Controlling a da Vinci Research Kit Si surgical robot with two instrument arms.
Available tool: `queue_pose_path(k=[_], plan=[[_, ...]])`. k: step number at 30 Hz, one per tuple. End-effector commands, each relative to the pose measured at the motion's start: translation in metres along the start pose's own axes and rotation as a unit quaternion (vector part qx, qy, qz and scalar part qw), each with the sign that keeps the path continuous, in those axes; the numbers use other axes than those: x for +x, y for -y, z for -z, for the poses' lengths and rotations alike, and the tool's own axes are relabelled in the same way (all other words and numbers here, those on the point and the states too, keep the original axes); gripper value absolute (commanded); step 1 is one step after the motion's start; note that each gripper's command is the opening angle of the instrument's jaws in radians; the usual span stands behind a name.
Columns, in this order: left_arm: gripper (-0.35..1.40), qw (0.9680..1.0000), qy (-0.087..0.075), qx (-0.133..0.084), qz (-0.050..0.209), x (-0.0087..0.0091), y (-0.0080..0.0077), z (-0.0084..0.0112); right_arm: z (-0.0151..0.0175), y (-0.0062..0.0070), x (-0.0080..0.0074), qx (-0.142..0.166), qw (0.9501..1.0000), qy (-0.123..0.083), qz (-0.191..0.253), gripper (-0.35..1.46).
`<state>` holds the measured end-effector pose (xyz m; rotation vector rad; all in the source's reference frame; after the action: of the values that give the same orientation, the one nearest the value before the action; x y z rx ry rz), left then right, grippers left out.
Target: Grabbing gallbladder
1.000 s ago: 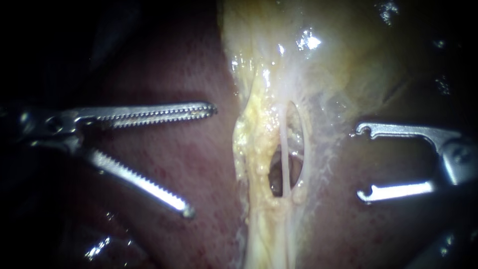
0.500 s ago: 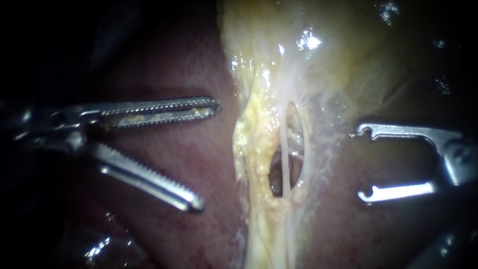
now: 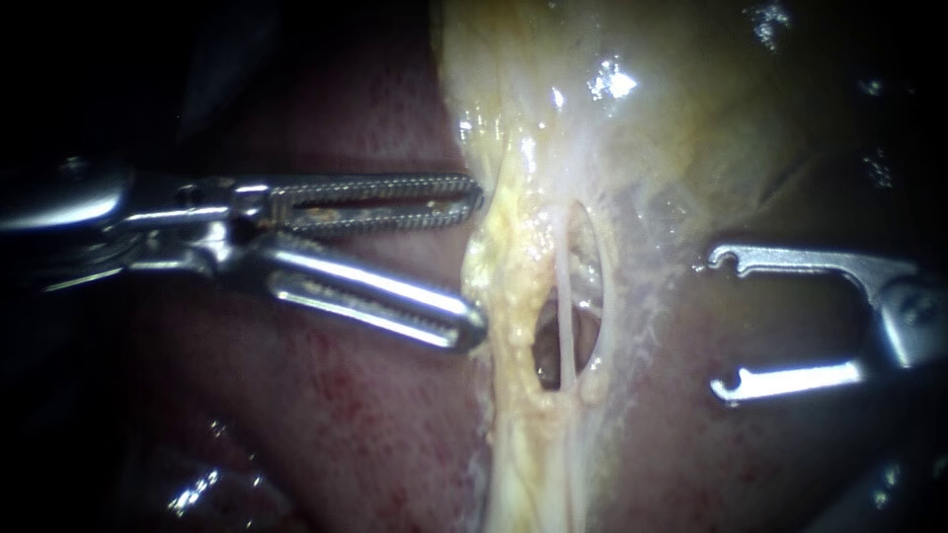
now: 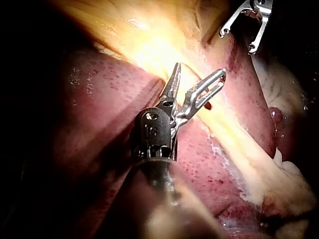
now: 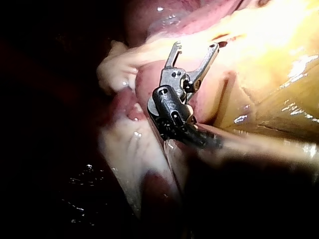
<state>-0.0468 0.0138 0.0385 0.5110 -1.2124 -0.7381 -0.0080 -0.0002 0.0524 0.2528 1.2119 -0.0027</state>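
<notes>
Liver [image 3: 346, 415] as backdrop, pale gallbladder [image 3: 632, 99] at far centre-right.
Left instrument [image 3: 479, 262] jaws wide, tips against left edge of yellow tissue band [image 3: 504, 296] nearer than gallbladder, gripping nothing; right instrument [image 3: 716, 323] jaws also wide, apart on band's right.

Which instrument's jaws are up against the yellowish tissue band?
The left instrument: its open, toothed jaws reach the edge of the yellowish tissue band. The right instrument, open with hooked tips, sits clear of it.
</notes>
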Motion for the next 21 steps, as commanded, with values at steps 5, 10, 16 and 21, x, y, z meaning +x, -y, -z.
queue_pose_path(k=[5, 10, 16, 21], plan=[[0.44, 0.9998, -0.013, -0.014, 0.008, 0.0001, -0.0013, -0.0008, 0.0000, 0.0000, 0.0000, 0.000, 1.0000, 0.000, 0.000, 0.59], [0.41, 0.9994, -0.019, -0.024, 0.014, 0.0005, -0.0025, -0.0009, 0.0000, 0.0000, 0.0000, 0.000, 1.0000, 0.000, 0.000, 0.59], [0.39, 0.9988, -0.026, -0.038, 0.019, 0.0010, -0.0036, -0.0008, 0.0000, 0.0000, 0.0000, 0.000, 1.0000, 0.000, 0.000, 0.59], [0.39, 0.9981, -0.032, -0.046, 0.026, 0.0019, -0.0044, -0.0012, 0.0000, 0.0000, 0.0000, 0.000, 1.0000, 0.000, 0.000, 0.59]])
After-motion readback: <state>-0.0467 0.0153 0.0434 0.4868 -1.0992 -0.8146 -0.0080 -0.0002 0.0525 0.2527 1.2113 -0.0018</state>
